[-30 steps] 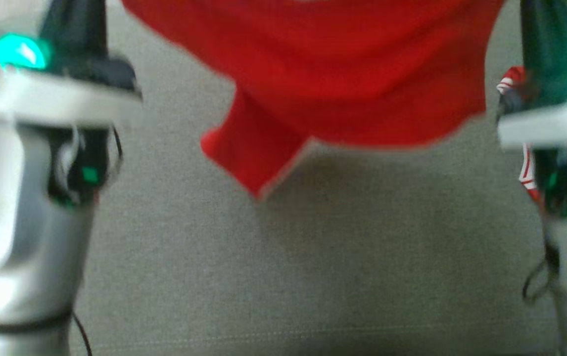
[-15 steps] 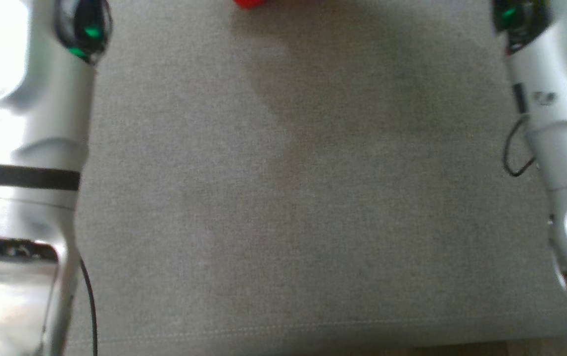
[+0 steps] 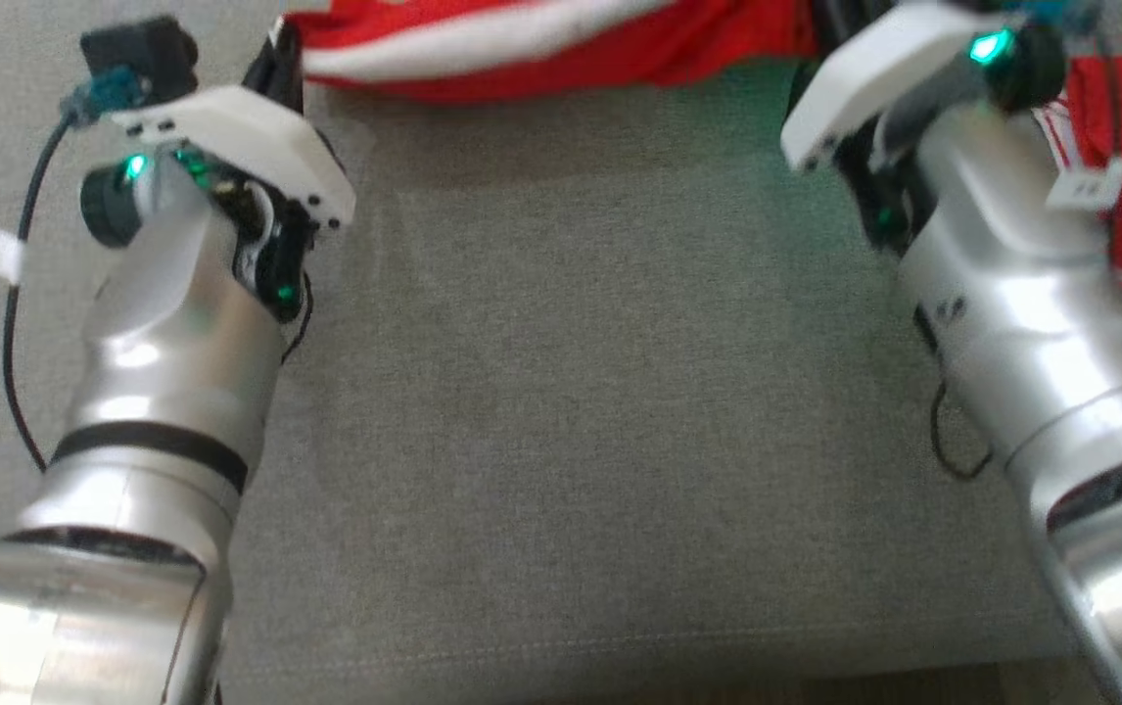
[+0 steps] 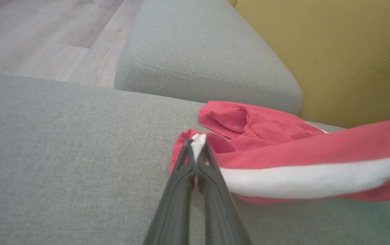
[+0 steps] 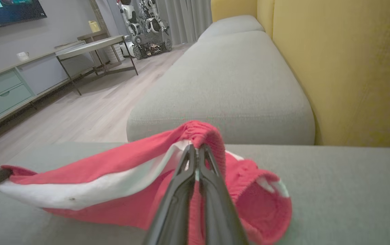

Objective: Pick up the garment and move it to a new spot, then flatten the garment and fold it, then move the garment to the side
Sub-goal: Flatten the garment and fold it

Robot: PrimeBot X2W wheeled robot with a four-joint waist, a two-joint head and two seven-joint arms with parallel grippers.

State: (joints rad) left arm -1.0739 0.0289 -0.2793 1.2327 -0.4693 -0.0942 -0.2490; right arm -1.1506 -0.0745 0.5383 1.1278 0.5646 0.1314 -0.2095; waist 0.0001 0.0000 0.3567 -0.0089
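The left tool [image 4: 198,147] is clenched, its two dark fingers pinched together on a white-edged corner of the red garment [image 4: 283,149]. The right tool [image 5: 196,151] is clenched too, gripping a ribbed red hem of the same garment [image 5: 113,160].

Between the two tools, a long edge of the cloth with a broad white stripe hangs stretched, lifted just above the grey seat cushion [image 3: 571,392]. The rest of the garment droops behind this edge and rests in loose, bunched folds on the cushion, on the side nearer the yellow backrest [image 4: 334,51]. The front part of the cushion, nearer the robot, is bare. In the head view, some red cloth also trails on the cushion to the outside of the right arm.

A second grey cushion [image 5: 236,78] adjoins the seat cushion, with wooden floor [image 5: 89,112] beyond its front.

This looks like the moving step running into flattening: the garment is held up by two points and only partly laid down. The next move probably calls for both tools to keep the edge taut, draw it across the cushion so the bunched part pulls out smooth, then lower it before letting go.
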